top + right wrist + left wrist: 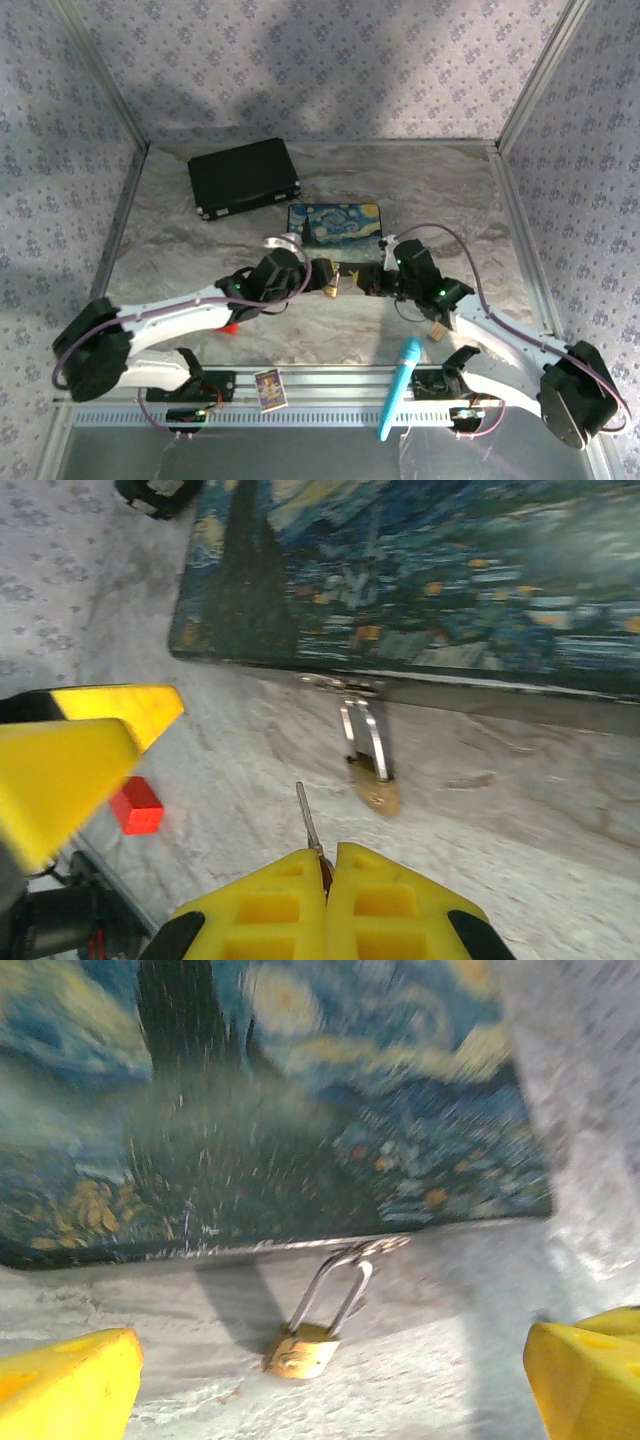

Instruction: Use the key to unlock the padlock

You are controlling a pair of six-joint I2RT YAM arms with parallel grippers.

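Padlock [300, 1350] is lying on the surface [455, 1360] just in front of the painted tin box [300, 1110]. Its shackle is hooking through the box's latch and looking closed, so unlocking is judged not yet done. Right gripper [328, 865] jaws are pinching the key [306, 820], with the blade pointing toward the padlock, near it but apart. Left gripper [330, 1390] is hovering before the box front, jaws spread wide either side of the padlock, not touching it. Remaining: inserting, turning, freeing the shackle.
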